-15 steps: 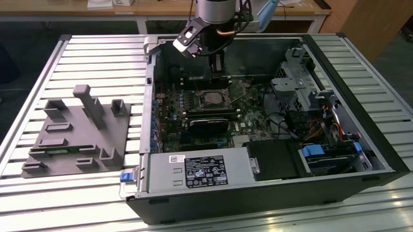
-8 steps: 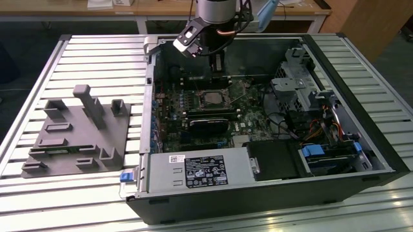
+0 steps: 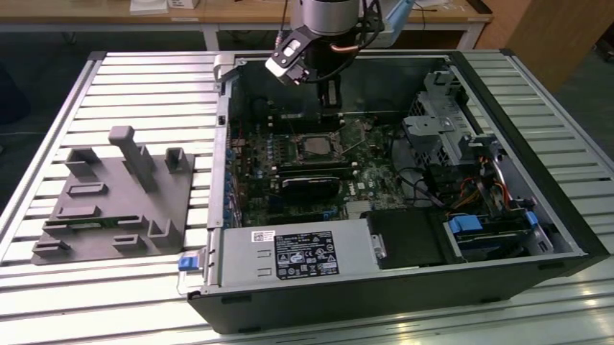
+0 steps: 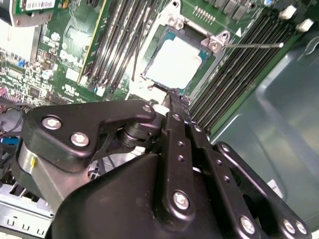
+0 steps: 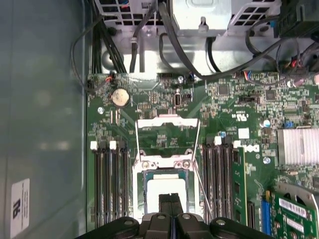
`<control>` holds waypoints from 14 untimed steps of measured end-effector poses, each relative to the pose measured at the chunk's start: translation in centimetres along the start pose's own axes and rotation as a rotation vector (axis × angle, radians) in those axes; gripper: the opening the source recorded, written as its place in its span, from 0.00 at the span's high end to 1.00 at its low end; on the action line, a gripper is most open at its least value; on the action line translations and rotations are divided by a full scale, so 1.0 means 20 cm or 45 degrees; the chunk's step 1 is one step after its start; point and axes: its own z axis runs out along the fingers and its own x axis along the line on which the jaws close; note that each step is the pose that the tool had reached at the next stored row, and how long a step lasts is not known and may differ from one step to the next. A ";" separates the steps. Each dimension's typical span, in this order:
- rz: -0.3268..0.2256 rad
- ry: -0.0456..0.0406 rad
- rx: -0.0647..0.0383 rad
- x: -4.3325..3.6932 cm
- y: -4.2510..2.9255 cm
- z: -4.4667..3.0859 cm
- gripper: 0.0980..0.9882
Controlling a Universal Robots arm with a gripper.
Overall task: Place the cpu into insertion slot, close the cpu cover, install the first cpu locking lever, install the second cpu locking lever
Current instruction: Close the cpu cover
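Chip: the cpu (image 5: pixel 164 186) lies silvery side up inside the insertion slot (image 5: pixel 149 164), its edges looking square to the metal rim in both wrist views.
Slot: at the middle of the exterior view, a little above centre, on the green board (image 5: pixel 224 99).
Cover: the cpu cover (image 5: pixel 168 121) stands open, hinged away from the slot, with board showing through its window.
Levers: a thin wire lever (image 4: pixel 251 46) runs free beside the slot, unlatched.
Tool: the tool (image 5: pixel 171 197) has its fingers together with nothing seen between them, tips over one edge of the chip; contact cannot be told.
Setting: the open computer case (image 3: pixel 384 302) lies on a slatted bench (image 3: pixel 144 79), and the arm enters at upper centre of the exterior view.
Step in hand: closing the cover appears to be the work. Doing it well likely means the chip resting flat, no corner riding the rim, and no sideways drag from the tool.
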 end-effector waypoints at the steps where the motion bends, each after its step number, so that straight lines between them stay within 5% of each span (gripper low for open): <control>1: 0.000 0.000 0.000 0.000 0.006 0.000 0.99; 14: 0.000 0.000 0.000 0.003 0.069 0.005 0.99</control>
